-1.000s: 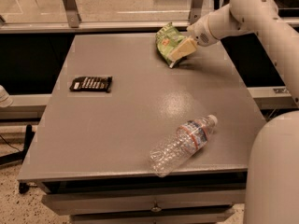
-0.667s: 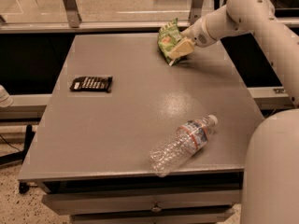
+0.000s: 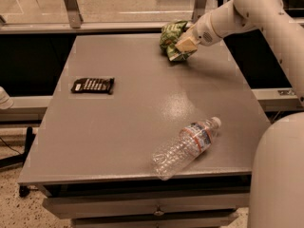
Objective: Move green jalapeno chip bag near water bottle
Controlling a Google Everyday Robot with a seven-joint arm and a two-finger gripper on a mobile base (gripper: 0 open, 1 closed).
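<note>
The green jalapeno chip bag (image 3: 171, 38) is crumpled, at the far right of the grey table (image 3: 137, 108), held just above the surface. My gripper (image 3: 183, 45) comes in from the right on the white arm and is shut on the bag's right side. The water bottle (image 3: 186, 147) lies on its side near the table's front right edge, white cap pointing up and right, well apart from the bag.
A flat dark snack packet (image 3: 93, 85) lies at the table's left middle. A metal rail and post (image 3: 71, 6) run behind the table. My white base (image 3: 278, 175) stands at the front right corner.
The gripper with the green bag has shifted a little toward the back. The bottle and dark packet have not moved.
</note>
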